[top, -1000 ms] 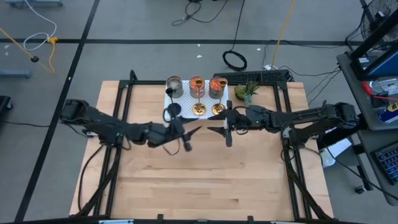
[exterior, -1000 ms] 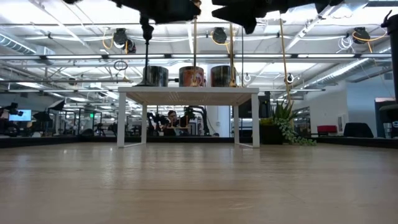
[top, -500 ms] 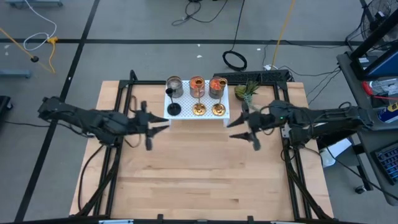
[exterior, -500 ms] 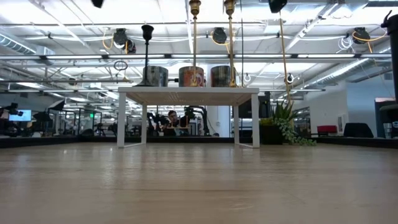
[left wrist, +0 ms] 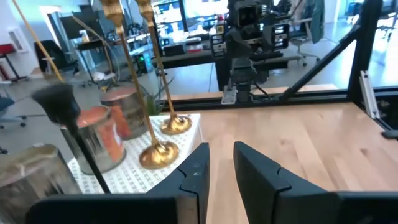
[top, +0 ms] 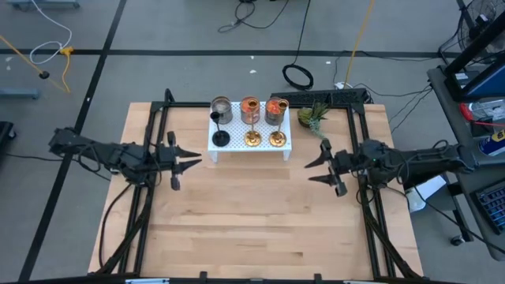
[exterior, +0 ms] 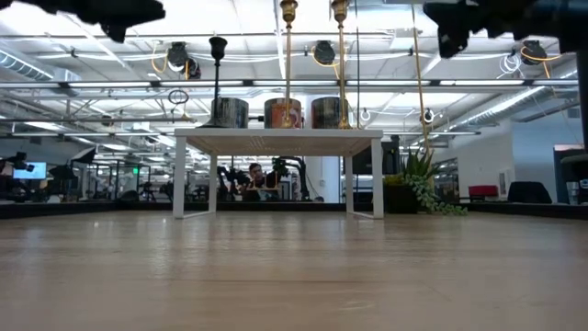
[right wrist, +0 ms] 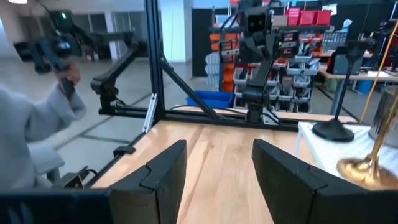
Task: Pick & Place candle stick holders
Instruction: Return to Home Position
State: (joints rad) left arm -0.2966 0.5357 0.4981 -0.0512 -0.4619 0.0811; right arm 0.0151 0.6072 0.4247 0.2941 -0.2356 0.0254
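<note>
A small potted plant sits just beside the white perforated stand at the far edge of the wooden counter. That stand carries all six candle stick holders: three cups behind, one black and two gold stems in front. The left end effector and right end effector hang on either side, the left nearly closed, the right partly open, both empty. A blurred grey sleeve, probably a person's, shows beyond the counter. Cables lie on the floor.
</note>
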